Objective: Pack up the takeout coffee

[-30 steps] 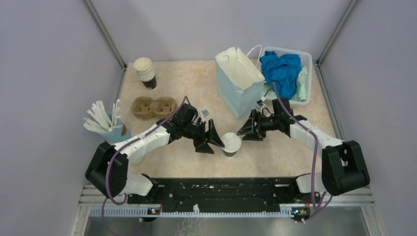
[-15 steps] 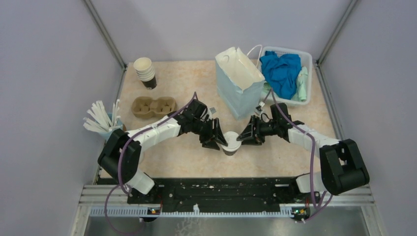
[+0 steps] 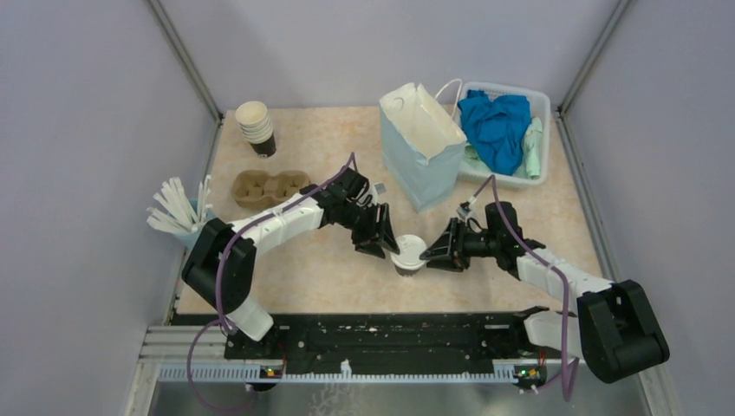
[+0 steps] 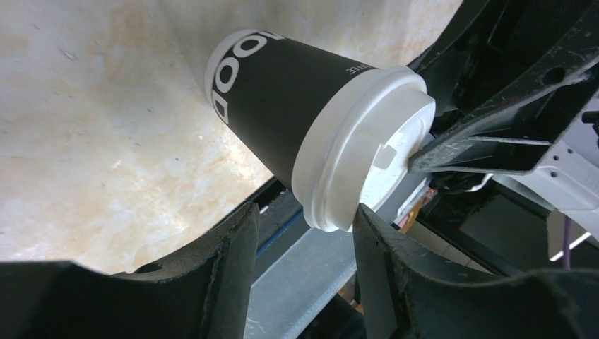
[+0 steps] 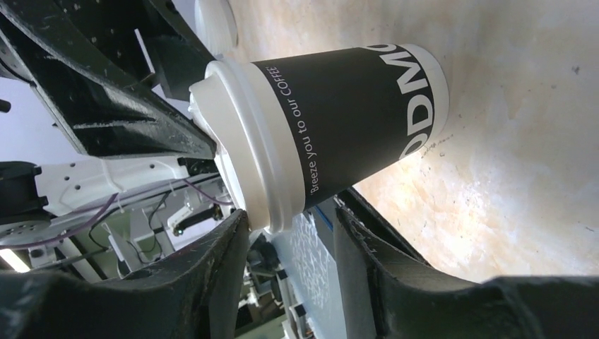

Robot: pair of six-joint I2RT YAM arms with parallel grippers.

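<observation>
takeout coffee (image 4: 282, 113) stands on the bench (image 4: 92, 141) near its edge, white lid on. left gripper (image 4: 305, 215) jaws apart, straddling the lid rim. right gripper (image 4: 427, 116) opposite, one black finger (image 4: 487, 145) touching the lid top.

Top cam overhead, wrists close (same cup (image 4: 282, 120))

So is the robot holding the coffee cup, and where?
The left gripper and right gripper both reach the white lid of the takeout coffee, jaws apart. Whether either really grips it cannot be told.
</observation>
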